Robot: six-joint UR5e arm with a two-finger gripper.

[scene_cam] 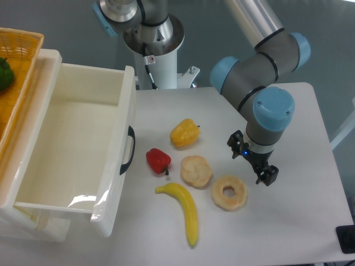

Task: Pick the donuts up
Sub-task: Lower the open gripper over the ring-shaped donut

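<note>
None of the pick-up looks done: the donut (pixel 229 193) lies flat on the white tabletop (pixel 299 122), near the front, right of a banana (pixel 183 208). The end effector (pixel 265 176) hovers just beside it, empty; it is wide open.

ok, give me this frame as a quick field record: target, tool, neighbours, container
target: donut, flat on the table, not held
tool: tool just right of and above the donut in the image; open
neighbours: round cut bread-like piece left of donut, banana, red pepper, yellow pepper
container: white bin at left, looks empty
other: wicker basket far left with a green item
</note>
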